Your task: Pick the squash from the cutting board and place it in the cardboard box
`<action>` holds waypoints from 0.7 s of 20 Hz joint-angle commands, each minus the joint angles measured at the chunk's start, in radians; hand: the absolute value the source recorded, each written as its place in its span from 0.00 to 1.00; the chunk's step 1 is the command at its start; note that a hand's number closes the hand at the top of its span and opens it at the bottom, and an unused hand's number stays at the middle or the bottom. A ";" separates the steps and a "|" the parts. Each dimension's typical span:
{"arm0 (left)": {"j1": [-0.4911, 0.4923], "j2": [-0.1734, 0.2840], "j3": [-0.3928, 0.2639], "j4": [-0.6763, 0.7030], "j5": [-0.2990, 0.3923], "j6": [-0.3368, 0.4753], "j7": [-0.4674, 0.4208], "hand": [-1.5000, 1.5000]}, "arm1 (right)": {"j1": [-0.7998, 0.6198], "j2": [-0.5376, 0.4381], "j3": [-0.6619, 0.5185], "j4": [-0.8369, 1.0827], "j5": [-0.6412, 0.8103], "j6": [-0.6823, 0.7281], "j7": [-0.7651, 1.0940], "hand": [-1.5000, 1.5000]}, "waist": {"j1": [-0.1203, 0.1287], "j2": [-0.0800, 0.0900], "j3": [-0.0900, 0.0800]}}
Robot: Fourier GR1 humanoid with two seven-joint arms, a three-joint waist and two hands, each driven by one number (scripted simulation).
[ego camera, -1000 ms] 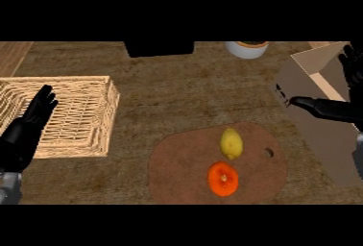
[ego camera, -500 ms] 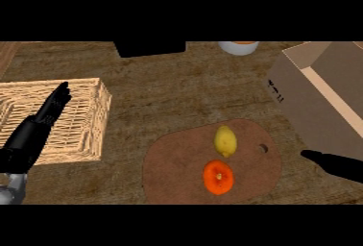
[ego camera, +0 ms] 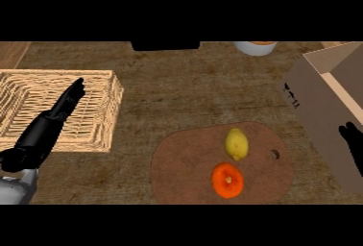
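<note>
Nearest: orange fruit (ego camera: pixel 227 180) on the brown cutting board (ego camera: pixel 184 168). Just beyond it on the same board, yellow squash (ego camera: pixel 236 143), untouched. Right hand (ego camera: pixel 352 146) at the right edge against the cardboard box (ego camera: pixel 319 101); finger state cannot be told. Left hand (ego camera: pixel 53 117), fingers straight, released, over the wicker basket (ego camera: pixel 106 115). Farthest: white bowl (ego camera: pixel 254 47) on the surface (ego camera: pixel 199 86).

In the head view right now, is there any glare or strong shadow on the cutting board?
Head view: no glare on the cutting board; light is dim and even. The squash and the orange fruit cast only faint shadows. The right hand is dark and partly cut by the edge.
</note>
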 commanded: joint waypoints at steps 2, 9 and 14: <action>-0.029 -0.032 -0.043 -0.002 -0.027 -0.009 -0.003 0.50 | -0.016 -0.072 0.137 -0.137 0.091 0.213 0.271 0.00 | 0.048 0.010 -0.001; -0.057 -0.063 -0.055 0.059 -0.044 -0.026 -0.030 0.50 | -0.271 0.044 0.350 -0.104 0.089 0.407 0.626 0.00 | 0.081 0.015 -0.001; -0.107 -0.068 -0.046 0.030 -0.047 -0.013 0.038 0.50 | -0.367 0.148 0.426 -0.051 0.047 0.485 0.773 0.00 | 0.081 0.008 0.000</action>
